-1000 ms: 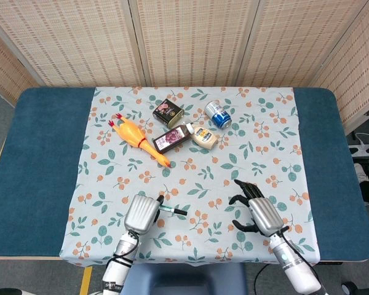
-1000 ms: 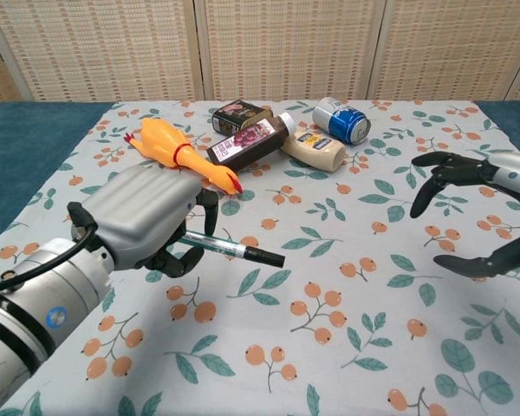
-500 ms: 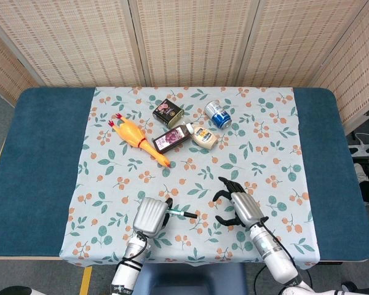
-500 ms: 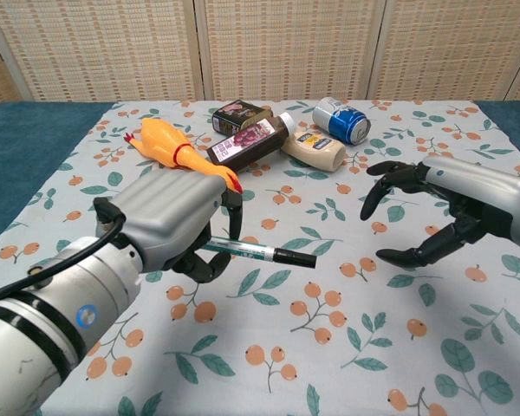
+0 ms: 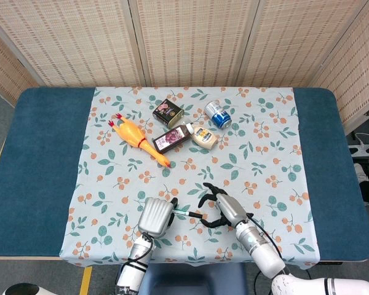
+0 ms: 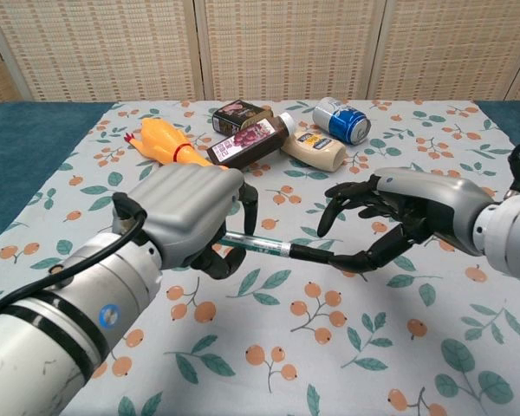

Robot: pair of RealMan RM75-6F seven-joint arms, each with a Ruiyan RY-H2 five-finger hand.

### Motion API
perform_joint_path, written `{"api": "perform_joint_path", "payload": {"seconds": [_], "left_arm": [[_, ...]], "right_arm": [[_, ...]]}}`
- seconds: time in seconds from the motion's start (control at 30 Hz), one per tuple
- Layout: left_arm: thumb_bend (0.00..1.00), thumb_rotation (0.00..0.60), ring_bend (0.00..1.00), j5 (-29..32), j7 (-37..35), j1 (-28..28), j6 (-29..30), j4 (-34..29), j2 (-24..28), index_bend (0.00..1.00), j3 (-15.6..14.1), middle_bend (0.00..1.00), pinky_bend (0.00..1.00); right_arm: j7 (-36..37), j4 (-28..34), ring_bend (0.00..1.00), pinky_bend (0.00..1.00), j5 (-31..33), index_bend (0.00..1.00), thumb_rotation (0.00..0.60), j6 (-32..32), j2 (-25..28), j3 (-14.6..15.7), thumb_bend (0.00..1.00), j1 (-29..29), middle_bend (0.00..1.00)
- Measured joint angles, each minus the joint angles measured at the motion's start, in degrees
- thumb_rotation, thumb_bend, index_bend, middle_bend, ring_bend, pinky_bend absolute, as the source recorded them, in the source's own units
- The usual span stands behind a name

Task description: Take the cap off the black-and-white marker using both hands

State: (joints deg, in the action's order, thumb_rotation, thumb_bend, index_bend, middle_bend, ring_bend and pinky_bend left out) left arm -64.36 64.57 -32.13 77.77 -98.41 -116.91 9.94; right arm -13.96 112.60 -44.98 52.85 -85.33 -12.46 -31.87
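Marker held level in left hand; right hand, fingers spread, cups its cap.

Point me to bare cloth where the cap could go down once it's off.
Free: right of the right hand, toward the blue edge; also left of the left hand, below the rubber chicken. Crowded: far centre, around the tin, bottles and can.

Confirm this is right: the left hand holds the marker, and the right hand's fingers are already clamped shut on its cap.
Not quite. The left hand does hold the marker, but the chest view shows the right hand's fingers spread around the cap, not clamped.
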Motion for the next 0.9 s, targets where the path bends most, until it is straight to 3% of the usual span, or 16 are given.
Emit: {"api": "perform_joint_path", "payload": {"seconds": [0.2, 0.4, 0.5, 0.9], "left_arm": [[0.40, 0.600, 1.00, 0.72, 0.33, -0.69, 0.42, -0.30, 0.05, 0.87, 0.81, 1.00, 1.00], [0.40, 0.600, 1.00, 0.94, 0.10, -0.99, 0.73, -0.19, 0.66, 0.87, 0.63, 1.00, 1.00], [0.40, 0.600, 1.00, 1.11, -0.26, -1.12, 0.75, -0.02, 1.02, 0.87, 0.69, 1.00, 1.00], [0.40, 0.600, 1.00, 1.82, -1.09, -1.94, 0.71, 0.42, 1.67, 0.87, 0.68, 1.00, 1.00]], "right_arm": [[-2.43, 0.61, 0.00, 0.00, 6.37, 0.43, 0.600, 0.53, -0.25, -0.32, 0.19, -3.75, 0.00], [-5.29, 0.38, 0.00, 0.00, 13.98, 0.46, 0.600, 1.79, -1.12, -1.07, 0.30, -8.19, 0.00], [-6.51, 0.38, 0.00, 0.00, 17.33, 0.46, 0.600, 2.70, -1.35, -1.59, 0.30, -10.62, 0.00], [-5.37, 1.41, 0.00, 0.00, 20.57, 0.45, 0.600, 2.52, -0.14, -1.35, 0.31, -13.48, 0.00]]}}
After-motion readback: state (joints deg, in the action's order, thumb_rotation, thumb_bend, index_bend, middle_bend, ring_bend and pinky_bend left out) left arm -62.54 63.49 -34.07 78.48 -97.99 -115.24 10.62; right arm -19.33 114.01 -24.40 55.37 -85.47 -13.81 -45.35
